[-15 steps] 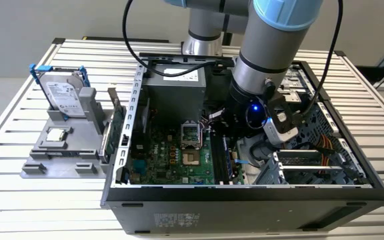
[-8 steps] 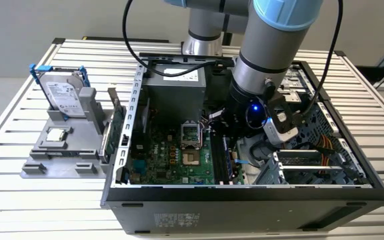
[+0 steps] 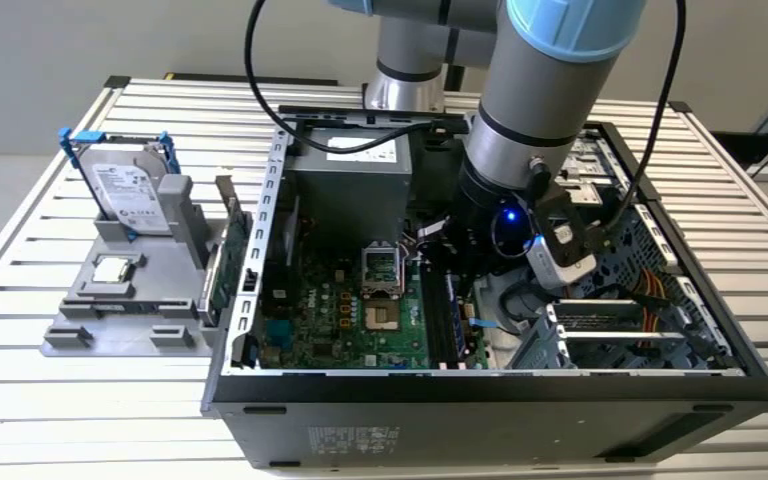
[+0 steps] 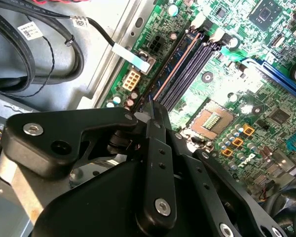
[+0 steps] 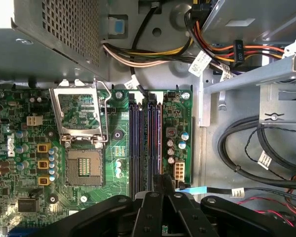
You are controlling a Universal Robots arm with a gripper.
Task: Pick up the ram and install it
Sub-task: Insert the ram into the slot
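Here, at the exterior view's left a hard drive (image 3: 128, 195) stands in a grey holder (image 3: 128, 318); centre-right, inside the open computer case (image 3: 491, 400), the gripper (image 4: 149, 109) is closed on the ram (image 4: 170, 69), which sits in a memory slot on the motherboard (image 5: 19, 148)

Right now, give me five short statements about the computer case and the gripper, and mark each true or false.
1. The gripper is inside the open computer case, over the memory slots. True.
2. The ram stands in one of the slots. True.
3. The processor socket holds a chip under a closed cover. False: its cover is raised and the socket is empty.
4. The hard drive lies inside the case. False: it stands in the grey holder outside.
5. The side panel is on the case. False: the case is open.
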